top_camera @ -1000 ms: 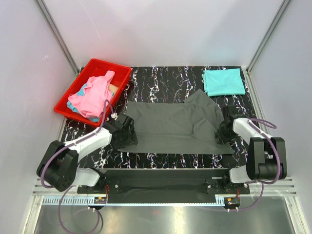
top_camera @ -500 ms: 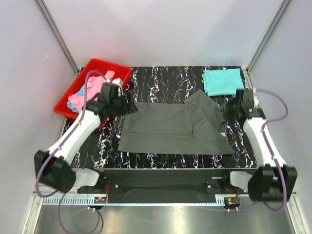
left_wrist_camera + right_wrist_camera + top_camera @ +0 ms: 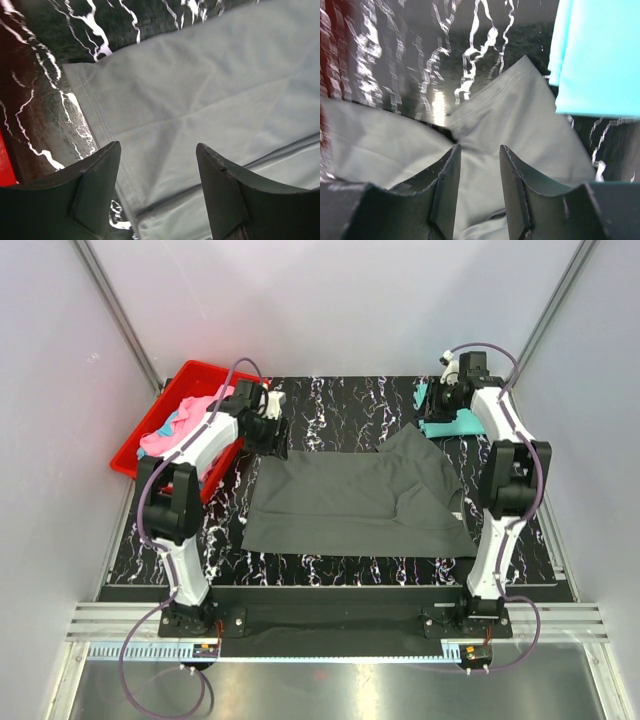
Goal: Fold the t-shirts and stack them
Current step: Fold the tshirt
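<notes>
On the table, near the middle, the grey shirt lies spread out. It is not folded yet, and its right side is a bit bunched up. At the far right corner sits the teal shirt, folded into a neat square. That one looks done to me, and I think the stack should grow there. Far left is the red bin. The pink shirt and some light blue cloth are heaped in it, waiting.

My left fingers hang over the grey shirt's far left corner. They are spread wide, with nothing between them. My right fingers hang over its far right corner, just beside the teal shirt. They are apart too, with a smaller gap, and they hold nothing.

So I think one shirt is finished, one is laid out ready to fold, and at least two more wait in the bin. Next I would pinch both far corners and bring them to the near edge.
</notes>
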